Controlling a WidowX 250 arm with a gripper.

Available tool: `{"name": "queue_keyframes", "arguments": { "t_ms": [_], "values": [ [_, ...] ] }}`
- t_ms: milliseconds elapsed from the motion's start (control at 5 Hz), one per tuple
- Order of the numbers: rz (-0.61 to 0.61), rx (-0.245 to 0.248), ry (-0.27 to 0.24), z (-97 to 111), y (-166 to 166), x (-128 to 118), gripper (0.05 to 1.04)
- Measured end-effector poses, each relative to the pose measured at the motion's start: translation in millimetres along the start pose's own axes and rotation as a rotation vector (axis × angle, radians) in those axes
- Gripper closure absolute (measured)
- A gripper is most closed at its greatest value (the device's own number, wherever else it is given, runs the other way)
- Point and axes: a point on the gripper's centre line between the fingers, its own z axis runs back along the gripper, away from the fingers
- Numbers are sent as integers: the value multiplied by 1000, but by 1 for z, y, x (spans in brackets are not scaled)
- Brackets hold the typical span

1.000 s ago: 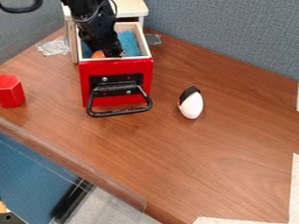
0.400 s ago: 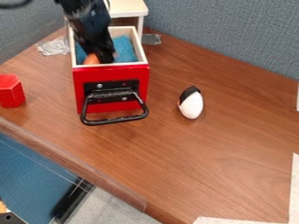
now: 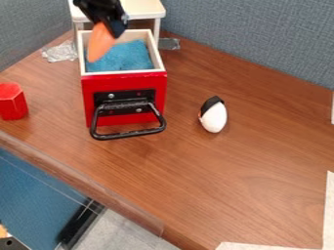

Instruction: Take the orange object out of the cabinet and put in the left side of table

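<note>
Orange object point(image 3: 99, 45): elongated, smooth, rounded at the lower end, hanging at a tilt over the open drawer point(image 3: 124, 80). Judged light and fairly firm, possibly toy plastic; breakage risk appears low. The smooth, curved surface may slip or pivot under uneven pressure.

End effector point(image 3: 108, 26): closed to the width of the object's upper part, gripping it there; the rest hangs exposed below. Grip point is acceptable for a light item. A hold nearer the middle would resist swinging better, but the present one leaves the lower end free for setting down.

Drawer: red front, black handle point(image 3: 128, 133), blue lining point(image 3: 130, 57) inside; extended from the cabinet point(image 3: 145, 9). Its rim is the nearest snag; lateral travel calls for ample height.

Worktop point(image 3: 58, 100): brown wood grain. Red block point(image 3: 11, 101) rests on the left side, near the intended placement; contact there should be avoided. White-and-black egg point(image 3: 213, 117) lies to the drawer's other side, well apart. Gentle lowering is advised, as the rounded object may roll on release.
</note>
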Motion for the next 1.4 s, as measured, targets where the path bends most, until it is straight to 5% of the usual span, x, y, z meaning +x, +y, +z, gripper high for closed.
{"name": "queue_keyframes", "arguments": {
  "t_ms": [200,600,1400],
  "values": [
    [5,-8,-22,11,0,2,550],
    [55,89,-37,31,39,-27,550],
    [145,218,31,-10,142,-94,550]
  ]
}}
